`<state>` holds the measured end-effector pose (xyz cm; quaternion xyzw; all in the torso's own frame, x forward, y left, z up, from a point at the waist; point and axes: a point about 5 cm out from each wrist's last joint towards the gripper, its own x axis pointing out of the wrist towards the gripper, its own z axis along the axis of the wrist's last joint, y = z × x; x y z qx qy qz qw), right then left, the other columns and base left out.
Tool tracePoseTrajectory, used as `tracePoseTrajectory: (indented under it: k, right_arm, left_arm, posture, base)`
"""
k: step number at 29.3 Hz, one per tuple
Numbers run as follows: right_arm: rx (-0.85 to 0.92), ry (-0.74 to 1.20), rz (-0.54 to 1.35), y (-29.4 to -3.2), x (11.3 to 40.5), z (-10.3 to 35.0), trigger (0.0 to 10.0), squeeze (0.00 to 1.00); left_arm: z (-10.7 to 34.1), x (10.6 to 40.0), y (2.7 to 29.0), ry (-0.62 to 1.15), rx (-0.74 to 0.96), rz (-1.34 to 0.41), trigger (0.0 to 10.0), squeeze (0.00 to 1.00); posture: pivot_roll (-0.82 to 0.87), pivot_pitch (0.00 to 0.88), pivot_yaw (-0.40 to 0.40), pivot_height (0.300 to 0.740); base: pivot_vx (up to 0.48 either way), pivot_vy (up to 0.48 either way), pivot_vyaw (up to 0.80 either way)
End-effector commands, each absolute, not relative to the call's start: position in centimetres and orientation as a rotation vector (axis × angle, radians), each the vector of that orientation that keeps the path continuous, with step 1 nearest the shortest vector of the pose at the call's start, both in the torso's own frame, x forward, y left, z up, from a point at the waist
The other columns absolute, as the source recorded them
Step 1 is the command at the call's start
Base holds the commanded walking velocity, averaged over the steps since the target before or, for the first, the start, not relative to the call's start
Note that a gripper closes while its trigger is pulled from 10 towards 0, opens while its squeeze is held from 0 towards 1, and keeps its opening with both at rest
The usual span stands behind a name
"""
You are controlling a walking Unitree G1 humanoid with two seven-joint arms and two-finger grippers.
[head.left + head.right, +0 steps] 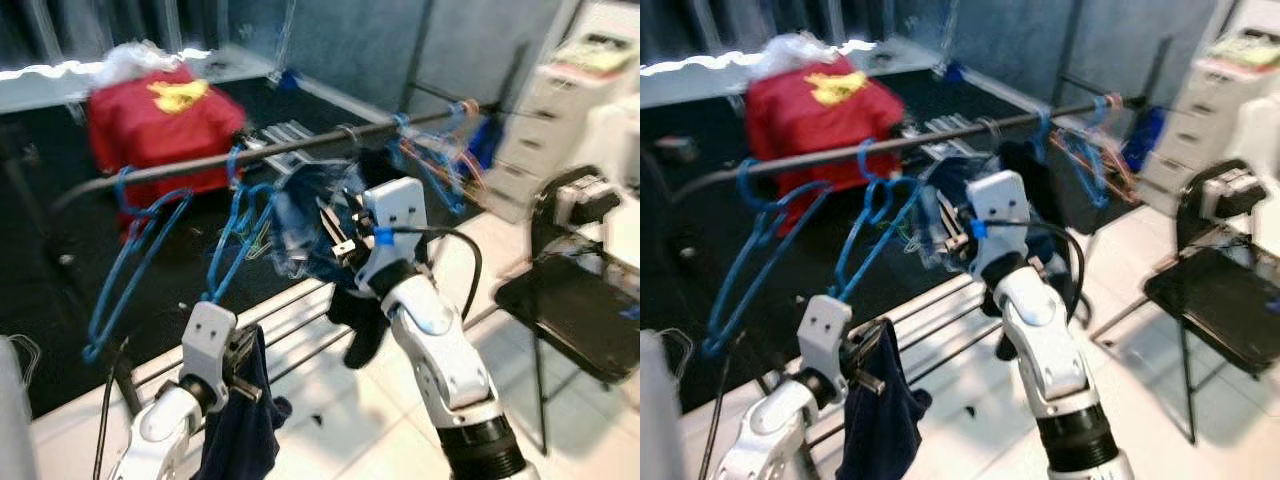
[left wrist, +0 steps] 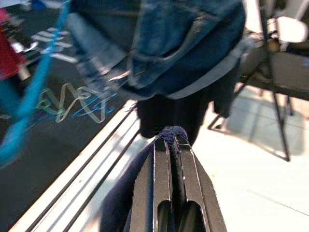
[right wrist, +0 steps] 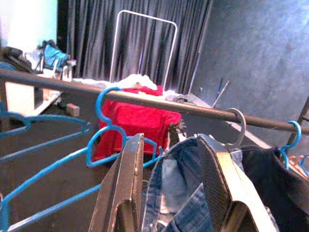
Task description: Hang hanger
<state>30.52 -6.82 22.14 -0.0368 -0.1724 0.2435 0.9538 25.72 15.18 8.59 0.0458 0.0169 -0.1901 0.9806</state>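
Observation:
A dark rail (image 1: 300,148) runs across the scene at chest height. A denim garment (image 3: 178,193) hangs from it on a hanger with a grey hook (image 3: 237,126). My right gripper (image 1: 337,235) is raised to the rail, and its fingers (image 3: 126,188) are open in front of the denim. Two empty blue hangers (image 1: 135,250) (image 1: 238,235) hang left of it on the same rail. Low at the front, my left gripper (image 2: 169,145) is shut on a dark navy cloth (image 1: 240,430) that droops from it.
A black garment (image 1: 365,330) hangs behind my right arm. Several blue hangers (image 1: 440,150) crowd the rail's right end. A red garment (image 1: 160,120) sits behind the rail, a black chair (image 1: 570,300) and white drawers (image 1: 560,110) stand right. White floor bars (image 1: 300,320) run below.

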Motion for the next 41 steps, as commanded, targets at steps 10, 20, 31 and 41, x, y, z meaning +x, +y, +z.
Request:
tracePoseTrajectory:
  k: [10,20,31,41]
  right_arm:
    - [-0.140,-0.322,0.525,-6.5,29.9,20.7,10.0,0.00]
    - [-0.129,-0.177,0.477,-7.8,30.7,16.7,10.0,0.00]
    - [-0.033,0.265,0.244,-13.4,31.4,6.8,10.0,0.00]
    - [0.040,0.391,0.135,-14.9,29.6,2.9,10.0,0.00]
  left_arm:
    - [8.0,25.9,15.2,0.029,0.089,-0.371,10.0,0.00]
    - [7.3,26.6,16.4,0.056,0.062,-0.263,10.0,0.00]
    - [5.5,28.0,18.1,0.148,0.022,-0.082,10.0,0.00]
    - [4.9,28.6,18.5,0.175,0.023,-0.042,10.0,0.00]
  posture:
    - [-0.01,0.011,-0.035,0.740]
    - [0.01,0.000,-0.041,0.740]
    - [0.00,0.012,-0.030,0.740]
    - [0.00,0.000,-0.025,0.740]
  base:
    - [0.000,0.000,-0.80]
    - [0.000,0.000,-0.80]
    - [0.000,0.000,-0.80]
    - [0.000,0.000,-0.80]
